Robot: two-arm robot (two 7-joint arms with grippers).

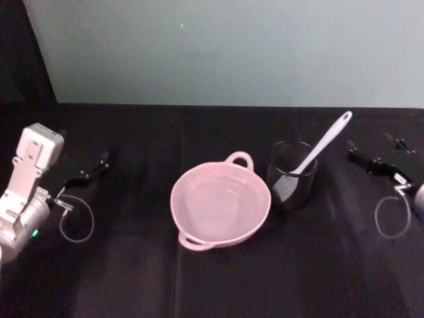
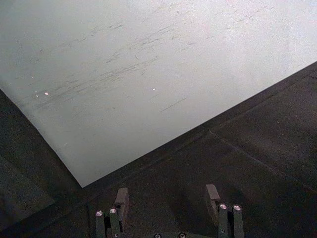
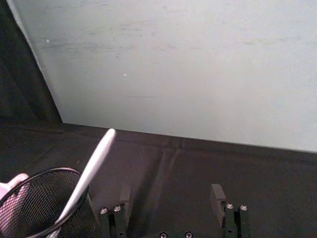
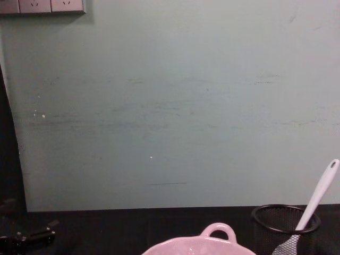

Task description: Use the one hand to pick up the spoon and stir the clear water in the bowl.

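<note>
From the head view I am seeing the whole scene: the pink bowl [image 1: 220, 205] is sitting in the middle of the black worktop [image 1: 212, 278], and just beside it on the right the black mesh cup [image 1: 291, 175] is standing upright. The spoon [image 1: 317, 151] is standing in this cup, blade down, and its handle is leaning up and to the right, away from the bowl. The water in the bowl is lying flat and clear.

The chest view is giving me the side look: the bowl's loop handle [image 4: 217, 232] is showing at the bottom, and the spoon handle is rising out of the cup rim against the pale green wall [image 4: 170, 106].

The right wrist view is looking at the cup and the spoon handle from close, with a bit of the pink bowl behind the mesh. The right gripper [image 3: 171, 210] is hovering near the cup with its fingers spread apart, holding nothing.

The left gripper [image 2: 167, 208] is waiting at the left side of the worktop, well apart from the bowl, also with fingers spread and holding nothing, pointing toward the wall.
</note>
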